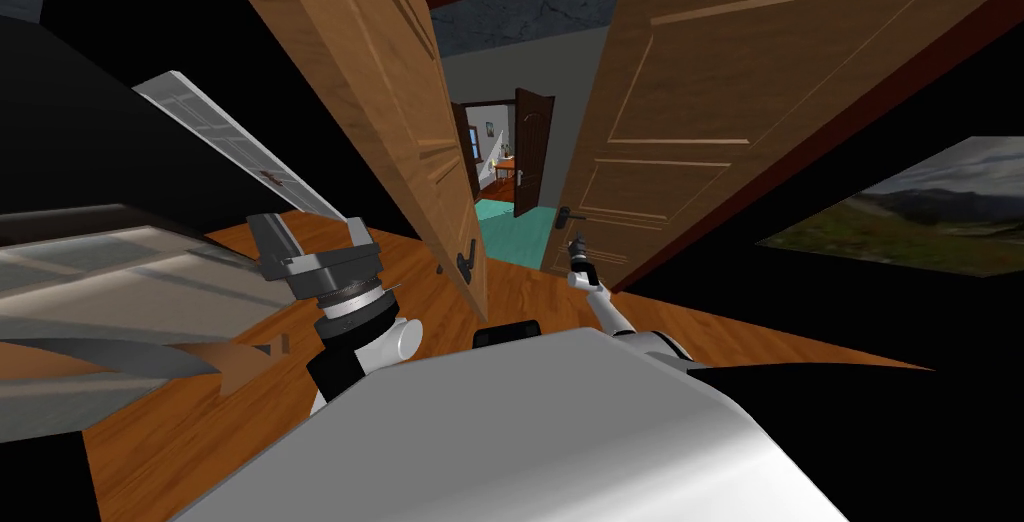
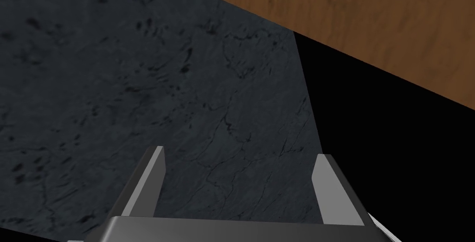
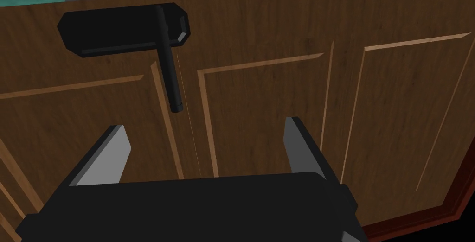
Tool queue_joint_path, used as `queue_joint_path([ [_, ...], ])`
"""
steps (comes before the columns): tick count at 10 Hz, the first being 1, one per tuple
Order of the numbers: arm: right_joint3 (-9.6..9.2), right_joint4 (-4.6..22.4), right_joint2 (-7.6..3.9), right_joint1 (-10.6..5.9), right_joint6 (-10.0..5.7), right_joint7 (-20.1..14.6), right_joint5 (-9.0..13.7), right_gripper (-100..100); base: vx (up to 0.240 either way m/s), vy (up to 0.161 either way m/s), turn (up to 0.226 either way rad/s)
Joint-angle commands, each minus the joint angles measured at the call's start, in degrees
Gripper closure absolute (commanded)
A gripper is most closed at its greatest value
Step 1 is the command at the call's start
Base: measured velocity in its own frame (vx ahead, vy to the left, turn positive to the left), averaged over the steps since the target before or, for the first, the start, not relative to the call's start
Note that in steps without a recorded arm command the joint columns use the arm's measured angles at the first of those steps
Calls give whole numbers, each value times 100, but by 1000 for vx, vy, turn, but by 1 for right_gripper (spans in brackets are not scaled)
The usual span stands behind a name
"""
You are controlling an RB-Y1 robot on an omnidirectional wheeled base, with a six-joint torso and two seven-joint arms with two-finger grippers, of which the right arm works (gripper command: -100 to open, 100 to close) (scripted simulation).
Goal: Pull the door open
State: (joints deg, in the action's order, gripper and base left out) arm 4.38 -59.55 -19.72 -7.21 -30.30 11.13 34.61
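- Dim overall; the brightest patch is the far room [image 1: 497,161], just left of the panelled door [image 1: 680,126].
- The door splays toward the corner: wide-lens distortion.
- Pure black areas flank the door.
- Close up, the door is evenly lit, with a pale glint on its black handle plate [image 3: 178,33].
- Everything is sharp.

Warm wood floor [image 1: 150,446] leads to a narrow opening onto a teal floor [image 1: 500,214] and a grey wall [image 1: 510,66]. Deeper in, a dark far door [image 1: 533,151] stands ajar. Mottled dark stone [image 1: 520,6] shows above. At right, a landscape picture [image 1: 900,211] hangs against a black area [image 1: 950,96].
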Motion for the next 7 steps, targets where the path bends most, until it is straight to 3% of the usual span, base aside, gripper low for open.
queue_joint_path([
  [1, 31, 274, -64, -125, 21, 71, 125, -100, 45, -35, 61],
  [3, 60, 723, -177, -347, 4, 152, 319, -100, 66, -48, 127],
  [7, 99, 1265, -329, -644, -19, 261, 578, -100, 54, -46, 80],
])
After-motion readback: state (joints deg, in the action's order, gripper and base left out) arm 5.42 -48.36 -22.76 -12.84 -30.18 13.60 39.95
